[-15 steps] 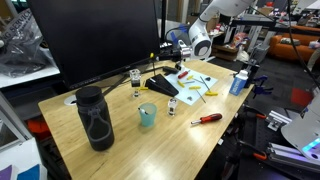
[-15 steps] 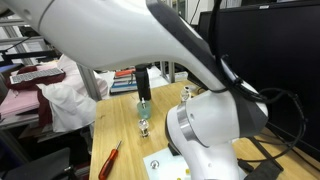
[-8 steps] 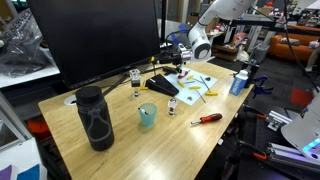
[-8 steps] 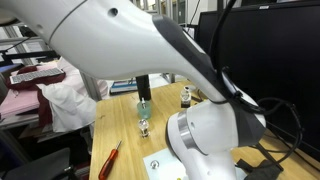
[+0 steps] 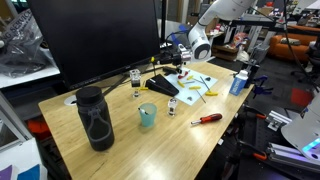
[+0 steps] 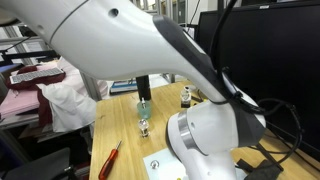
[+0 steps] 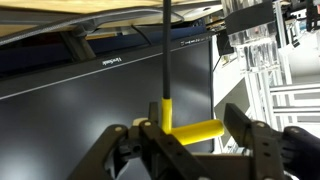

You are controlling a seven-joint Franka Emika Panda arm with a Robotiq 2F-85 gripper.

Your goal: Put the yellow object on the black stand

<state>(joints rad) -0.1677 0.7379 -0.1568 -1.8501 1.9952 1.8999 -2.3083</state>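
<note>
Light wood makes up the surface, set in a lab crowded with shelves and gear, with a big dark monitor standing along its far side. The white arm comes in from the far corner in an exterior view, its forearm sloping down and its wrist turned toward the monitor's edge, well above the wood. In an exterior view its white casing fills much of the frame (little else of the pose shows there).

In the wrist view the fingers stand moderately apart on either side of the yellow object, a bright bar that meets its black shaft, a thin upright rod in front of the screen. One finger looks to be against the bar. Whether the pair is pressing it I cannot tell.

Under the wrist the far side is busy with a paper sheet and yellow-handled tools. The near half is roomier: a tall black cylinder and a teal cup stand apart there, and a red-handled screwdriver lies close to the side edge.
</note>
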